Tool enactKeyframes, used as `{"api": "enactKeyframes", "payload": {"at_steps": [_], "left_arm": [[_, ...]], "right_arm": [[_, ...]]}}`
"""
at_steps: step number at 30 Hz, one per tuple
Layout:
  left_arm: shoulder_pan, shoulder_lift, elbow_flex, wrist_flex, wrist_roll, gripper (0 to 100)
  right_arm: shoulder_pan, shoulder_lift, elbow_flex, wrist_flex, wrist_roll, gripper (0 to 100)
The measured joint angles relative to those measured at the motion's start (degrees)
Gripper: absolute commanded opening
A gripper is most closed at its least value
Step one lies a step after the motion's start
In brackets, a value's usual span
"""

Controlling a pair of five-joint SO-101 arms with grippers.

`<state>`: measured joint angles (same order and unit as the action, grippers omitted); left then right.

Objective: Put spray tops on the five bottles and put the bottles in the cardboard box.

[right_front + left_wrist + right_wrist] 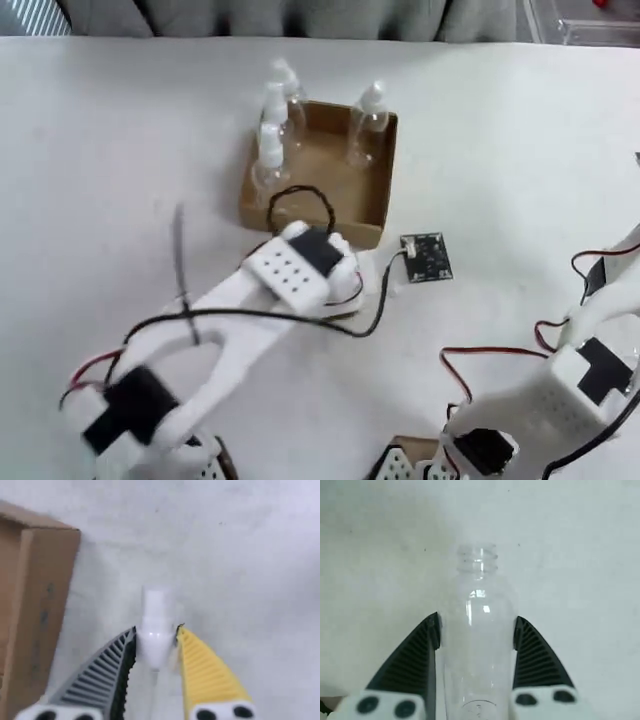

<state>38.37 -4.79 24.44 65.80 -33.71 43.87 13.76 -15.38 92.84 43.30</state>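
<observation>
Left gripper (155,630): jaws clamped on a white spray top (153,605), held over the table (500,120) just beside the cardboard box (350,185). Right gripper (476,622): jaws clamped on the body of an uncapped clear bottle (477,580). Four capped bottles (367,125) stand inside the box. A black cable (300,188) loops over the box's near wall. The left wrist camera's small circuit board (427,257) is held above the table near the box's front corner.

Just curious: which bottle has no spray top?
The bottle in the right gripper: its threaded neck is bare; the four in the box wear white tops.
</observation>
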Motion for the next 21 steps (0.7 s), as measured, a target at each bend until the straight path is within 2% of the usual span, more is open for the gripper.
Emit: {"api": "enactKeyframes", "payload": {"at_steps": [7, 13, 17, 21], "left_arm": [[-3.5, -22.0, 11.0, 0.1, 1.2, 2], [-11.2, -40.4, 16.1, 0.2, 11.7, 2], [-15.8, -50.0, 16.1, 1.8, 18.2, 2], [-19.7, -54.1, 14.0, 3.6, 25.1, 2]], "right_arm": [[-2.5, -10.2, 3.0, 3.9, -1.9, 1.6], [-6.5, -25.8, 16.2, 3.5, -4.4, 1.6], [-10.7, -38.2, 26.5, -0.3, -9.0, 1.6], [-18.2, -50.1, 36.0, -4.8, -15.6, 1.8]]}}
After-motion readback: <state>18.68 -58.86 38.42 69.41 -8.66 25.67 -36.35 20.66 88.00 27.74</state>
